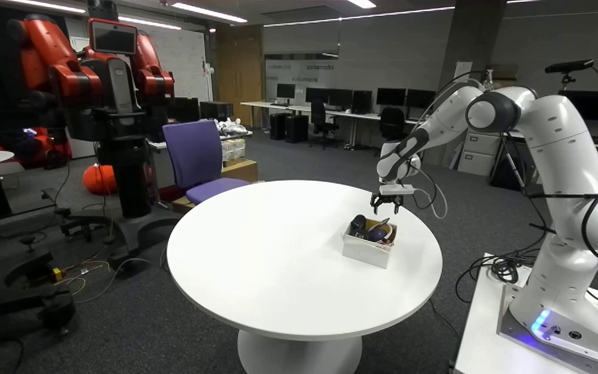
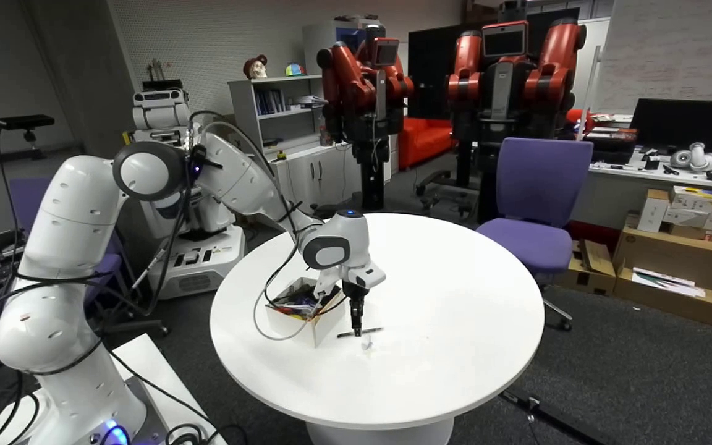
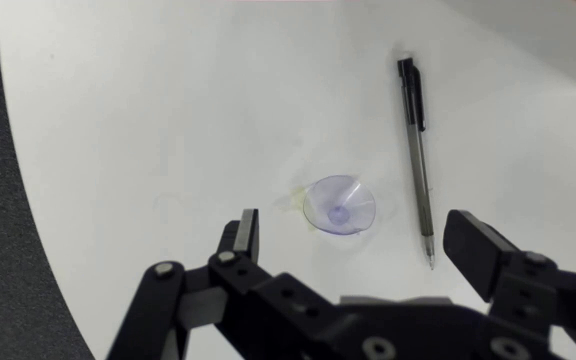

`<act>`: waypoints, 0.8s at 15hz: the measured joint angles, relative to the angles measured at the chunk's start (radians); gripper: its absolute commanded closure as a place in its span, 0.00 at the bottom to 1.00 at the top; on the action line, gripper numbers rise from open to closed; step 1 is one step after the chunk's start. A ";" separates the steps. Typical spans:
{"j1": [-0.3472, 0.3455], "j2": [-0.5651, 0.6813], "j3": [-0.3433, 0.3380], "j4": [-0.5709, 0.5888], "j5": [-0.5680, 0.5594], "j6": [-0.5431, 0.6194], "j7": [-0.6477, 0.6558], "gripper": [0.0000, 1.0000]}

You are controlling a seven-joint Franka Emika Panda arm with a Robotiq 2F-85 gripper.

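"How's the end effector [image 3: 353, 227]?"

"Spread wide, above the bench [image 3: 118, 150]."

"What's closest?"

"A clear suction cup [image 3: 339, 205] resting on the bench, framed within the end effector's gap in the wrist view. Just beside the cup lies a slim dark pen [image 3: 418, 170]."

"Farther out?"

"Near the pen, an open white box [image 1: 366, 252] holding odds and ends [image 1: 377, 235]. Past the bench's rim stands a purple chair [image 2: 538, 179], in both exterior views."
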 measured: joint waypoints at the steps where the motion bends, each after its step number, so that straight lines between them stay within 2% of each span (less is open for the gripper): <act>1: 0.000 0.027 -0.008 0.022 0.000 0.000 0.012 0.00; 7: 0.000 0.124 -0.057 0.097 -0.001 0.000 0.030 0.00; 12: 0.000 0.147 -0.058 0.108 -0.001 0.000 0.030 0.00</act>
